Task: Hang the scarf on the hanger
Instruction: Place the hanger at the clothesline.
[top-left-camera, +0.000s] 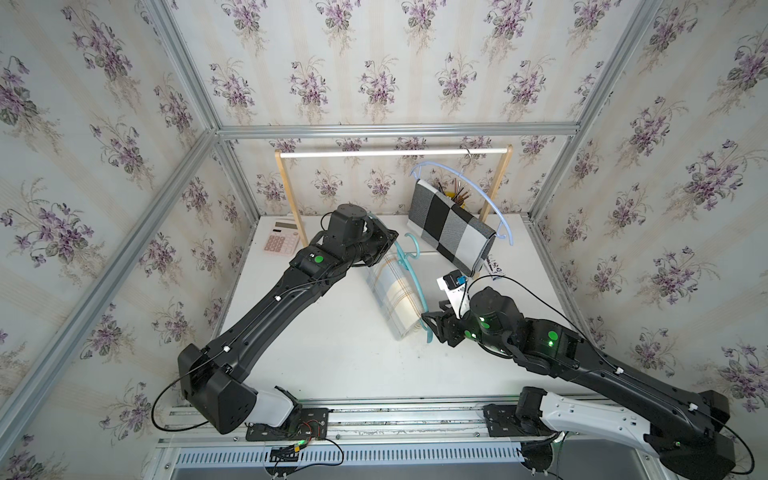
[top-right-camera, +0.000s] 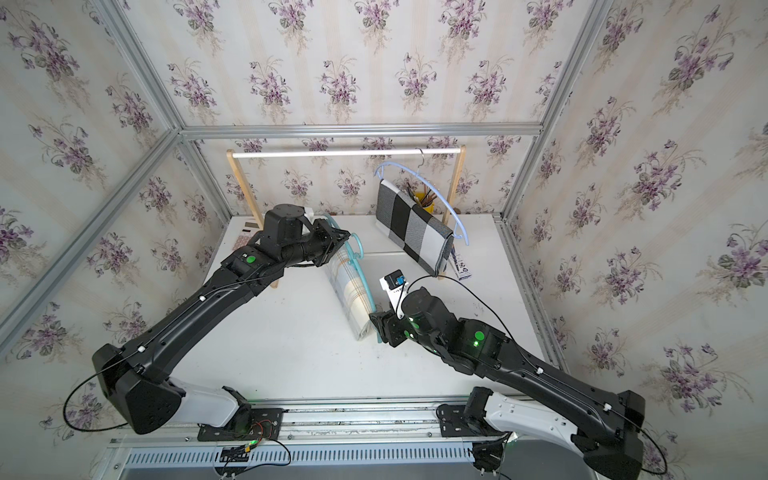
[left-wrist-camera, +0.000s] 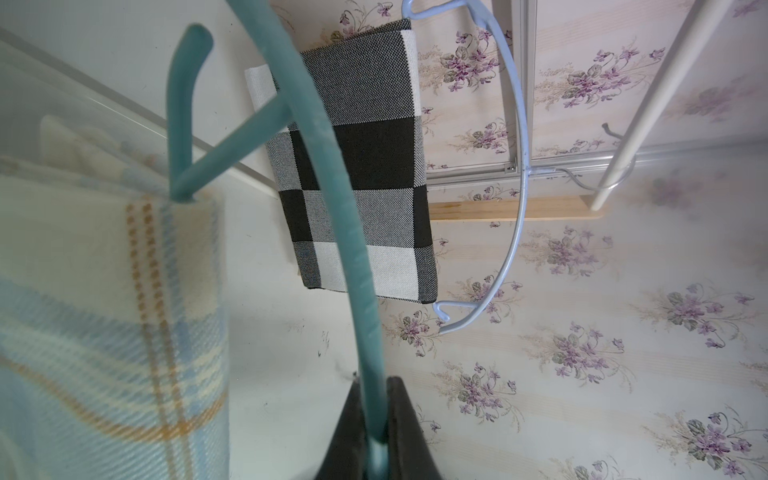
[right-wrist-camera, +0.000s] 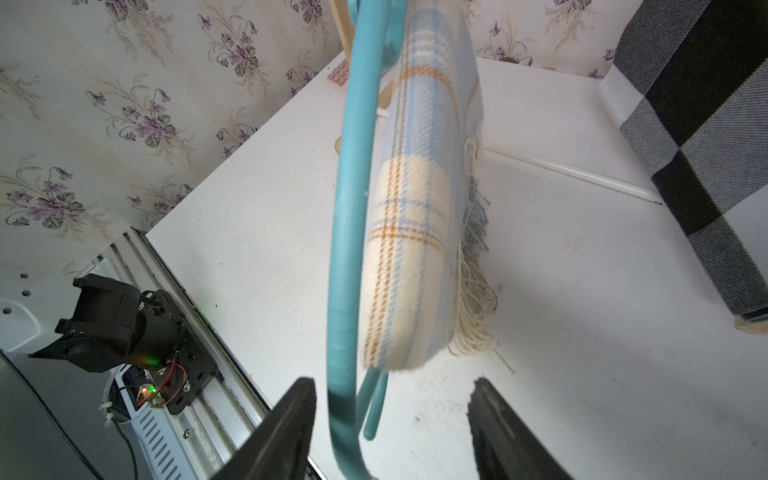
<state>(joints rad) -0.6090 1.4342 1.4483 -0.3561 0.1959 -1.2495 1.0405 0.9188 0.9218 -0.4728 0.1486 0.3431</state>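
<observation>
Above the surface (top-left-camera: 332, 353), scarf (right-wrist-camera: 415, 208) drapes teal hanger (right-wrist-camera: 345, 208).
Left end effector (left-wrist-camera: 374, 386) pinches hanger; right end effector (right-wrist-camera: 392, 382) spread astride it; yellow cup (top-left-camera: 450, 194) holds thin sticks.

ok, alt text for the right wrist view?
The right gripper, jaws open, straddles the rim of a teal curved hanger that carries a folded cream-and-blue plaid scarf over a white table. A black-and-white checked scarf hangs beyond.
</observation>
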